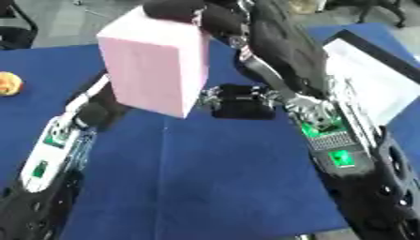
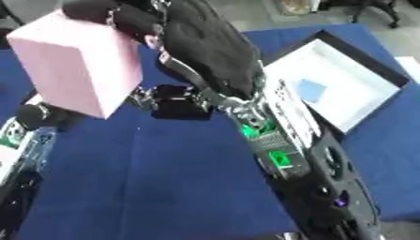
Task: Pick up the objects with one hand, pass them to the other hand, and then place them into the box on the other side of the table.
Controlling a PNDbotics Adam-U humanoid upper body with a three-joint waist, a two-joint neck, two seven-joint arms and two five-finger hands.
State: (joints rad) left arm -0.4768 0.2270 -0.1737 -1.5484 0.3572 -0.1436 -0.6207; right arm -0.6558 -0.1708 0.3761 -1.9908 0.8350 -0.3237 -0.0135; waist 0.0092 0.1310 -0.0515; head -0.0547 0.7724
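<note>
A big pink block (image 1: 156, 65) is held up high above the blue table (image 1: 221, 178), close to the camera. My right hand (image 2: 205, 51) reaches up from the lower right with its back toward me. Its dark fingers (image 2: 107, 11) curl over the block's top edge. A black, silver-jointed part (image 2: 176, 101) sticks out near the block's lower right corner; I cannot tell which hand it belongs to. My left forearm (image 1: 57, 140) rises from the lower left and its hand is hidden behind the block. The box (image 2: 373, 70), dark-rimmed and white inside, lies at the right.
Inside the box lies a small blue piece (image 2: 311, 89). A small orange object (image 1: 8, 83) sits on the table at the far left edge. The floor shows beyond the table's far edge.
</note>
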